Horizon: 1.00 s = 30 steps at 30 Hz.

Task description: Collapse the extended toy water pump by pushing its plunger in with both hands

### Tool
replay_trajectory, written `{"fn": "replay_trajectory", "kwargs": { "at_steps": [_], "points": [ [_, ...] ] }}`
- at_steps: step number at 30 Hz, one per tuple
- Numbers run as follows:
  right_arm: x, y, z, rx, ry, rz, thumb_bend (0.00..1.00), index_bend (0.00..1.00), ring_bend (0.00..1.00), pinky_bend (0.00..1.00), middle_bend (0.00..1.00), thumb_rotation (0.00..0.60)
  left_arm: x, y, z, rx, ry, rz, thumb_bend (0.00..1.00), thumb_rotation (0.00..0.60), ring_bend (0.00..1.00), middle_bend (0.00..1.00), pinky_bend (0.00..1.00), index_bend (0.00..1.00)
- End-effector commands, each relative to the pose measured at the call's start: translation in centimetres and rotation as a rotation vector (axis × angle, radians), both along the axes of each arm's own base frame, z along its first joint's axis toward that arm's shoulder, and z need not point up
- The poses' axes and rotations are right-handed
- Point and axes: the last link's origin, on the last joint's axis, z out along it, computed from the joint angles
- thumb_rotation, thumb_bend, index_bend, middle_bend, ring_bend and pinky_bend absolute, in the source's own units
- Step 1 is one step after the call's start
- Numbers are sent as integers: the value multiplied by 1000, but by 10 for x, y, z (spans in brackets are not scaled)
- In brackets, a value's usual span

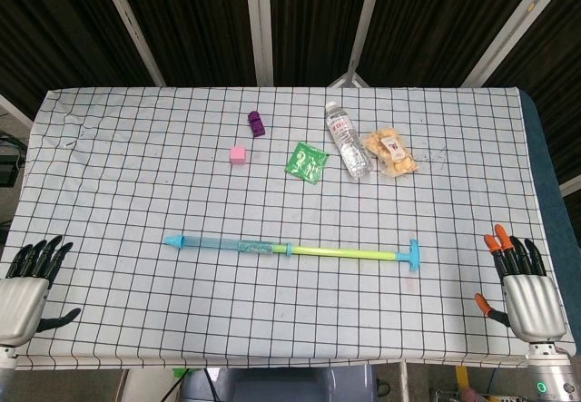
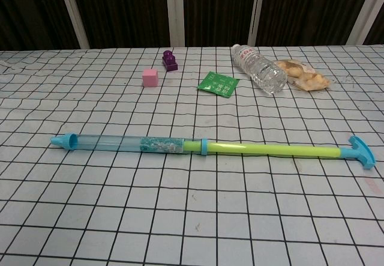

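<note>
The toy water pump [image 1: 290,249] [image 2: 210,146] lies flat across the middle of the checked table, fully extended. Its clear blue barrel [image 1: 227,243] [image 2: 120,143] points left and ends in a blue nozzle. The yellow-green plunger rod [image 1: 349,253] [image 2: 276,151] runs right to a blue T-handle [image 1: 413,255] [image 2: 362,151]. My left hand [image 1: 27,284] rests at the table's near left corner, fingers spread, holding nothing. My right hand [image 1: 522,284] sits at the near right corner, fingers apart and empty. Both hands are well away from the pump and show only in the head view.
Behind the pump lie a pink cube [image 1: 238,154] [image 2: 149,77], a purple block [image 1: 256,123] [image 2: 170,60], a green sachet [image 1: 307,161] [image 2: 218,84], a water bottle [image 1: 348,139] [image 2: 260,68] on its side and a snack bag [image 1: 391,151] [image 2: 305,75].
</note>
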Motion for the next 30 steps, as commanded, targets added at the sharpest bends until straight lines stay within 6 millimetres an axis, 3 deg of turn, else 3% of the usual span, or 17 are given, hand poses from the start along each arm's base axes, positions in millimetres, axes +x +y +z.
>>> {"fn": "replay_trajectory", "kwargs": {
  "at_steps": [1, 15, 23, 30],
  "points": [
    [0, 0, 0, 0, 0, -3, 276, 0, 0, 0, 0, 600, 0, 0, 0, -3, 3, 3, 45, 600, 0, 0, 0, 0],
    [3, 3, -8, 25, -32, 7, 274, 11, 0, 0, 0, 600, 0, 1, -2, -10, -3, 13, 45, 600, 0, 0, 0, 0],
    [27, -20, -26, 57, -64, 42, 274, 308, 0, 0, 6, 600, 3, 3, -3, -20, -12, 6, 45, 600, 0, 0, 0, 0],
    [53, -48, -61, 99, -66, 48, 273, 361, 0, 0, 39, 600, 3, 3, -4, -22, -10, -5, 45, 600, 0, 0, 0, 0]
  ]
}}
